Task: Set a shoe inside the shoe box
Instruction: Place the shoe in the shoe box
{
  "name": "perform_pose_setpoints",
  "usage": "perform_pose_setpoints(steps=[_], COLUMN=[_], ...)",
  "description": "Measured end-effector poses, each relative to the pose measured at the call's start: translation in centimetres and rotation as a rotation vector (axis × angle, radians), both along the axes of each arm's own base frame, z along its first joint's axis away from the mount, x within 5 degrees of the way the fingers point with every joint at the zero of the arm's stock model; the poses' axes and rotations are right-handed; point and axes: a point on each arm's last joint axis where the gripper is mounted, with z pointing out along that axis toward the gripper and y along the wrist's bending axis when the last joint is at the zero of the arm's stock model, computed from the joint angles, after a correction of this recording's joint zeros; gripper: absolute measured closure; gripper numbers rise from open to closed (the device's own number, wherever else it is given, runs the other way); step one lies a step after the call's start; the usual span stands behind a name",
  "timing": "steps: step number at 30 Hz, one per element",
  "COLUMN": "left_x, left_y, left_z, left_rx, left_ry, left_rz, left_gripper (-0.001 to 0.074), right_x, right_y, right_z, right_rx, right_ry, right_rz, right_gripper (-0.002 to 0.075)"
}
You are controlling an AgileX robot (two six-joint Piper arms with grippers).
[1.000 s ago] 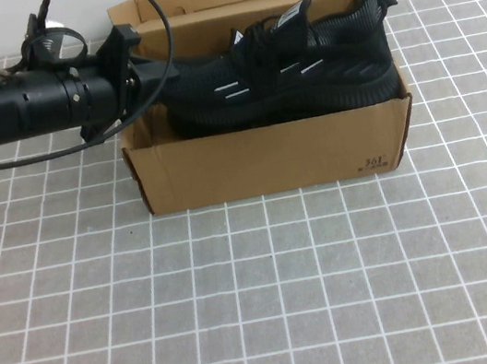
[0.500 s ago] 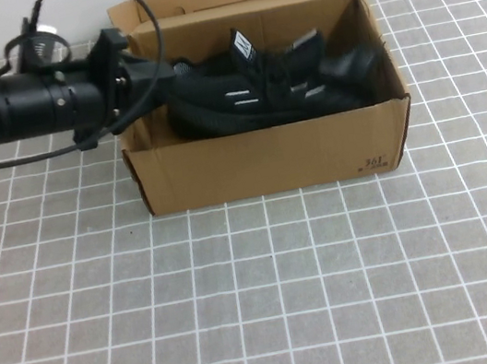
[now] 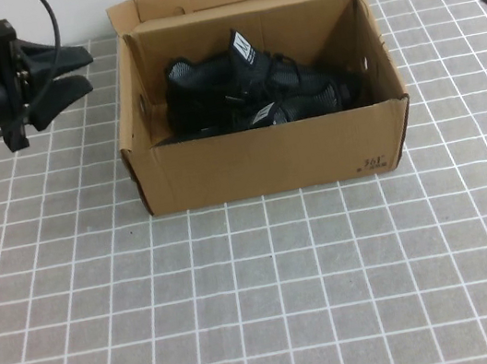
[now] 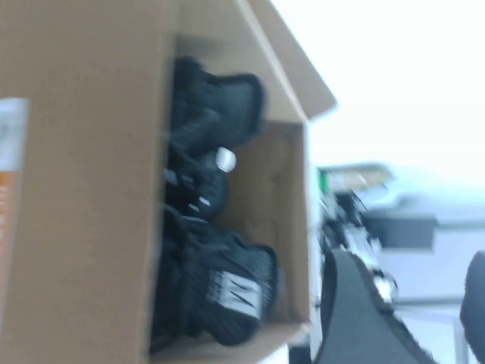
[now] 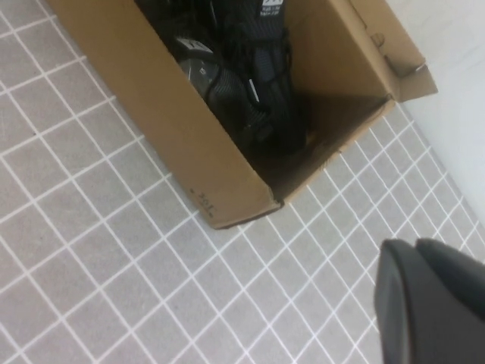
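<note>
The table [image 3: 274, 308] is seen from high up at its near edge. The box [image 3: 267, 155] is seen close from the left side, and from above its right corner. The shoe [image 3: 247, 92] is shared.

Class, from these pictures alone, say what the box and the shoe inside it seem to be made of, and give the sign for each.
The brown rectangular shoe box looks like matte cardboard: plain brown faces, folded flaps. The black sneaker lying inside it appears to be soft knit fabric with a dull finish and a white tongue tag; its sole material cannot be judged. The left tool hangs left of the box; the right tool is beside it.
</note>
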Motion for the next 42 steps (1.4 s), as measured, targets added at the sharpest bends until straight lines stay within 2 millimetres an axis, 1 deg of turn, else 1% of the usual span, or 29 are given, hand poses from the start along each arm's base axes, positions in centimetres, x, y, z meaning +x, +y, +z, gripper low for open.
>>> perform_pose_setpoints(steps=[2,4,6,11,14,19,24,26,29,33,35,38,42], left_x=[-0.3,-0.5,-1.0,-2.3,-2.5,-2.5,-3.0,-3.4,-4.0,-4.9,-5.3,-5.6,-5.5], left_y=[-0.3,-1.1,-2.2,-5.5,-6.9,-8.6,-11.5,-13.0,-15.0,-17.5,-18.7,-19.4,-19.2], left_z=[0.3,0.8,1.5,3.8,5.0,6.2,8.0,8.5,8.6,8.4,8.0,7.5,7.4], left_rx=[-0.008,0.006,0.04,0.163,0.285,0.581,0.819,0.867,0.914,0.983,1.01,1.027,1.056], left_ry=[-0.041,-0.103,-0.193,-0.435,-0.524,-0.561,-0.529,-0.501,-0.488,-0.514,-0.516,-0.506,-0.498], left_rz=[-0.042,-0.087,-0.139,-0.273,-0.345,-0.451,-0.49,-0.466,-0.44,-0.445,-0.456,-0.478,-0.482], left_gripper=[0.0465,0.0488,0.0526,0.0686,0.0722,0.0734,0.0735,0.0735,0.0735,0.0735,0.0735,0.0735,0.0735], right_x=[0.3,0.5,0.7,1.5,2.1,2.8,2.8,2.8,2.8,3.0,3.1,3.5,4.4], right_y=[0.3,0.6,0.8,1.5,2.1,2.7,2.8,2.7,2.6,1.9,1.2,0.4,-0.4], right_z=[-0.1,-0.1,-0.1,-0.6,-1.2,-1.9,-2.0,-2.1,-2.2,-2.1,-1.8,-1.6,-1.5], right_rx=[0.005,0.012,0.028,0.07,0.068,0.083,0.086,0.08,0.073,0.085,0.103,0.137,0.194], right_ry=[-0.009,-0.018,-0.024,-0.002,0.021,0.051,0.062,0.071,0.082,0.065,0.051,0.044,0.041], right_rz=[0.006,0.011,0.008,-0.024,-0.036,-0.059,-0.071,-0.076,-0.091,-0.199,-0.246,-0.281,-0.318], right_gripper=[0.0742,0.0742,0.0742,0.0742,0.0742,0.0742,0.0742,0.0742,0.0742,0.0742,0.0742,0.0742,0.0742])
